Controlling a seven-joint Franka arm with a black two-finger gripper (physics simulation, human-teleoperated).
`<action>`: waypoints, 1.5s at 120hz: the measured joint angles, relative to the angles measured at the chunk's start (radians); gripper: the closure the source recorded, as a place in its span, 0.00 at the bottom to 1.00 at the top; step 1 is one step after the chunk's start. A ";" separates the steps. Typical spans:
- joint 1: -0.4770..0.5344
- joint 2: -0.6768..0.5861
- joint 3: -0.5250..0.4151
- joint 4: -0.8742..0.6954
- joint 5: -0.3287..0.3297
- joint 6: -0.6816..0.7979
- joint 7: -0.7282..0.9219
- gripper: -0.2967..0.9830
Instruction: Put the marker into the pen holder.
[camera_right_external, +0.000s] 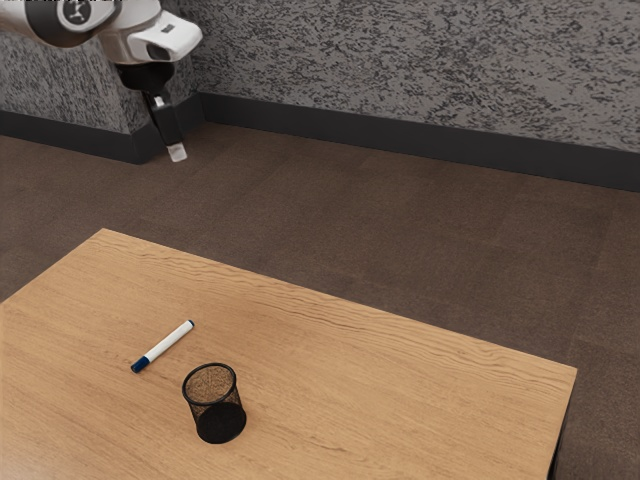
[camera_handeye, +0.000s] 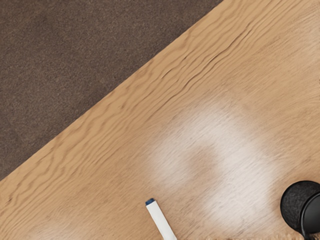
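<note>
Right, the marker (camera_right_external: 168, 343) is lying on its side on the tabletop (camera_right_external: 380, 400), a white barrel with a blue cap (camera_right_external: 140, 365) on the end toward the exterior view's left, and the black mesh pen holder (camera_right_external: 214, 414) stands upright near it, not touching. I have the tool (camera_right_external: 177, 153) well up off the tabletop; from this angle I cannot tell how far open it is, though I can make out nothing in its grip. The step in hand, as I judge it, is reaching for the marker. I'd make sure of a clear opening before descending, then come down over the middle of the barrel, turned so that I close across its width rather than along its length. A round barrel could roll if one side nudges it first, so I want to be centred, slow and low. I'd also keep my hand clear of the holder, which looks light enough to tip. After that, lift well above the rim, swing the marker upright and lower it through the centre.
</note>
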 joint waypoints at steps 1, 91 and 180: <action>0.000 0.000 0.003 -0.001 0.001 0.000 0.005 0.23; -0.407 0.137 0.708 -0.338 0.064 0.130 0.082 0.23; -0.621 0.224 0.980 -0.372 0.036 0.496 -0.121 0.57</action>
